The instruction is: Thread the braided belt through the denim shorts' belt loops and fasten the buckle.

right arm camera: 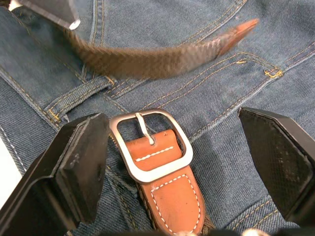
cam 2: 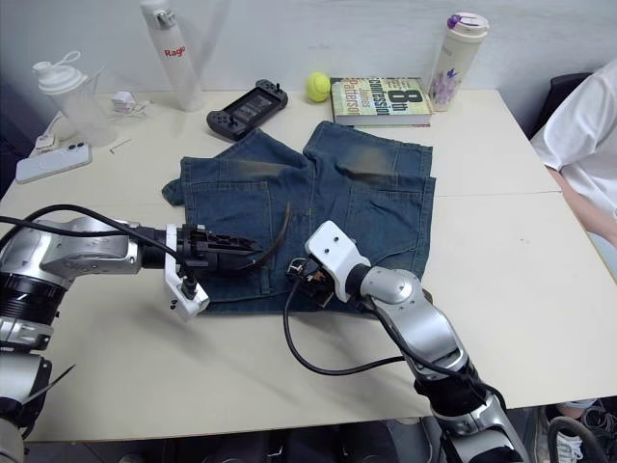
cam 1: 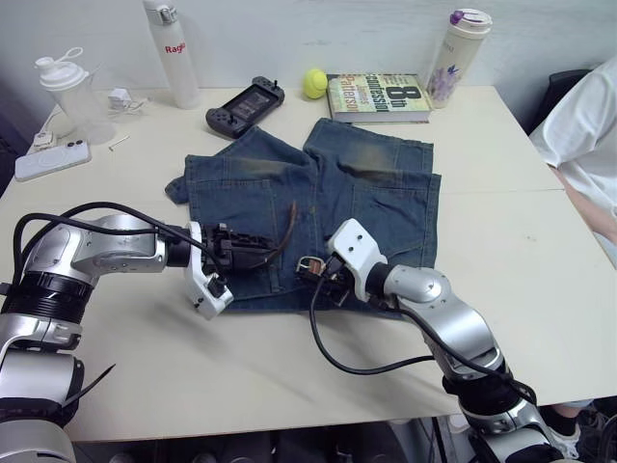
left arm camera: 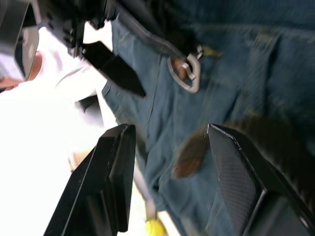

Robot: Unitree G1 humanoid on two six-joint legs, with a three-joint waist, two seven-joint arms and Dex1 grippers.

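Observation:
The denim shorts lie flat mid-table, waistband toward me. The braided belt arcs up off the waistband, its free tip in the air. Its strap crosses above the buckle, which rests on the denim with a tan leather tab behind it. A belt loop sits just beside the buckle. My right gripper is open, one finger on each side of the buckle. My left gripper is open at the waistband, and the brown strap lies between its fingers, close to one.
Along the table's back edge stand a shaker bottle, a white bottle, a game controller, a tennis ball, a book and a tumbler. A phone lies far left. A person in white sits at right.

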